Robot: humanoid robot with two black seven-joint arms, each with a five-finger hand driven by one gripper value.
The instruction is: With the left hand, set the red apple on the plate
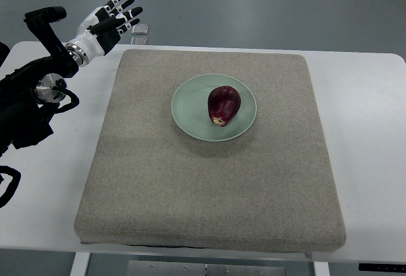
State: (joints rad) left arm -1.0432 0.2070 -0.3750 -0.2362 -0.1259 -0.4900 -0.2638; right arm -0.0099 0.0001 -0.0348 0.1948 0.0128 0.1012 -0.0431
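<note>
- One arm in view only: the left, entering from the left edge, black links and cabling bunched over the near-left part of the counter (368,98).
- Left hand (109,22) raised at the far-left corner of the scene, white palm shell with black fingers (124,1). Fingers spread and nearly straight, fanned toward the far right. Nothing in its grasp.
- Red apple (223,105) lies well apart from the hand, off to the hand's right and toward the near side. No contact between them.
- Apple is dark red, lying on its side, with a pale patch at its near end.
- Apple sits on the plate (190,117), a round pale green dish, roughly at its middle and a little toward the side away from the hand.
- Plate rests on a grey mat (209,193), a thick square pad covering most of the white counter; plate is a bit toward the far side of the pad's centre.
- Hand hovers just beyond the mat's far-left corner, not over the pad itself.
- Small clear block (141,29) on the counter just right of the fingertips, at the far edge. Cannot tell what it is.
- Grey floor shows beyond the counter.
</note>
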